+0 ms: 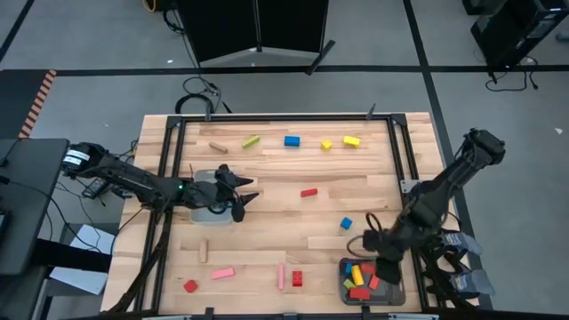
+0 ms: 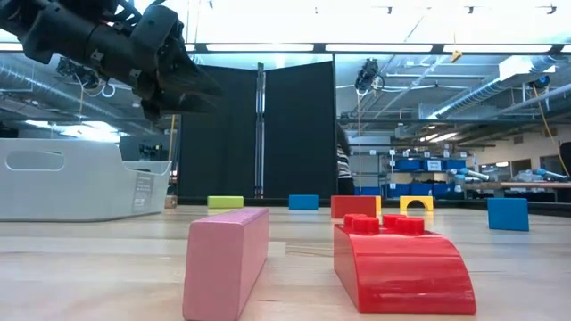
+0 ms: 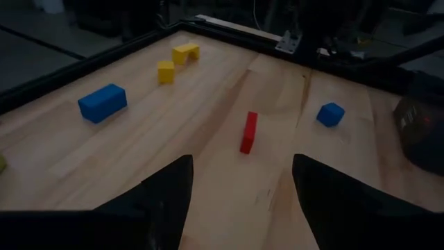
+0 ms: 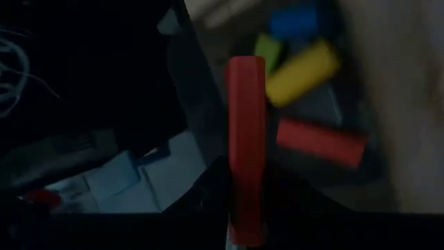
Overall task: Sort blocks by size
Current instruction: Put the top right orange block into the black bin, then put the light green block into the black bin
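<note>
Right claw [image 1: 384, 267] grips a red bar [image 4: 246, 146] over the tray [image 1: 396, 293] w/ blocks; drop it flat inside imo. Left claw [image 1: 238, 191] spread, empty.

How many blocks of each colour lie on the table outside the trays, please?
Red: 3
Blue: 2
Yellow: 2
Green: 1
Pink: 2
Wood: 2
Total: 12

Open bench [image 1: 267, 222] lies mid-table; a red bar [image 1: 308, 192] and blue cube [image 1: 346, 223] stand between the arms.
</note>
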Tool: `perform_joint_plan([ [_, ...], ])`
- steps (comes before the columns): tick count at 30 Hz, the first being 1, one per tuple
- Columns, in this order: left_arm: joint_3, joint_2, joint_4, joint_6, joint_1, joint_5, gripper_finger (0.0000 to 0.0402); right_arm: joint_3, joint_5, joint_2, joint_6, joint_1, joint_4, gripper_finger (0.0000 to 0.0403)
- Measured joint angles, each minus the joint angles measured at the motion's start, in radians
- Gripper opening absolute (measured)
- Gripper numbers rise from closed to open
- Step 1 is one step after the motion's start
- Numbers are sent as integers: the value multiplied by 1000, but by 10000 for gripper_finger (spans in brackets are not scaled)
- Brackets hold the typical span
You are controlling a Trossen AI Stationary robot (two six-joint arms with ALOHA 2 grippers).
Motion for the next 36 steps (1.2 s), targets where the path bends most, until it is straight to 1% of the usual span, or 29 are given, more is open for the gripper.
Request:
perform_joint_plan([
  [3,0,0,0,0,0,0,254,0,45,33,134,65,-2,75],
  [5,0,0,0,0,0,0,254,0,75,54,173,86,-5,109],
  [7,0,0,0,0,0,1,254,0,79,74,182,89,-21,162],
  [9,0,0,0,-1,0,9,254,0,75,87,169,77,-42,212],
  [11,0,0,1,-3,0,14,254,0,60,90,140,58,-51,254],
  [13,0,0,9,-4,0,14,254,0,74,82,85,28,-54,282],
  [15,0,0,24,-5,0,14,254,0,147,61,24,-7,-45,297],
  [18,0,0,26,-6,0,27,254,0,282,32,-93,-62,-33,302],
  [21,0,0,27,-6,0,52,254,0,433,11,-225,-118,-13,293],
  [24,0,8,30,-6,0,53,254,0,574,-3,-399,-165,66,280],
  [27,0,15,32,-5,0,53,254,0,719,-16,-631,-189,227,270],
  [31,12,47,30,-8,13,51,254,0,891,-18,-993,-196,498,259],
  [33,52,75,-5,-25,30,51,252,0,940,-18,-1158,-196,619,253],
  [36,140,129,-144,-63,68,28,243,0,960,-18,-1340,-203,745,245],
])
